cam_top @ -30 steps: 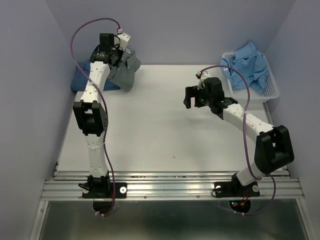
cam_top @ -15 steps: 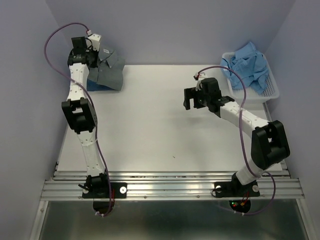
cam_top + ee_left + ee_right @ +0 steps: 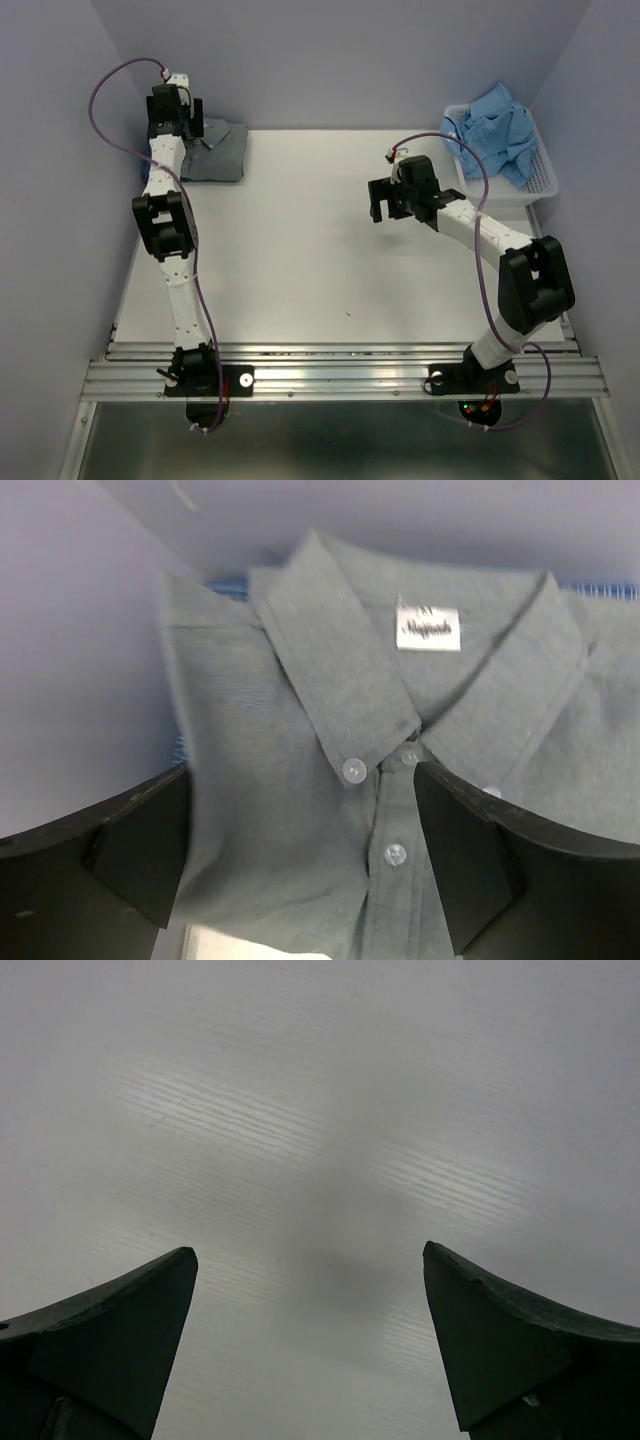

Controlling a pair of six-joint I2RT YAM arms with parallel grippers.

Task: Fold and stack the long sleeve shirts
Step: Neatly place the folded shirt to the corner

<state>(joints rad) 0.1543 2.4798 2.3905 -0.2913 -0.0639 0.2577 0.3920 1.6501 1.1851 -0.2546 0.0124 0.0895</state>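
**A:** What changed?
**B:** A second ago the left claw [image 3: 300,770] held the grey shirt [image 3: 218,160] up in the air. Now that shirt lies folded at the far-left corner of the bench [image 3: 300,250], and the claw stands wide above its collar, gripping nothing.
**A:** And the right claw [image 3: 309,1250]?
**B:** Wide, empty, over the bench, hardly moved.
**A:** Counts?
**B:** Three shirts. The grey one lies on the dark blue shirt [image 3: 225,581], of which only a sliver shows. The light blue shirt [image 3: 500,125] is in the one white basket [image 3: 540,187].
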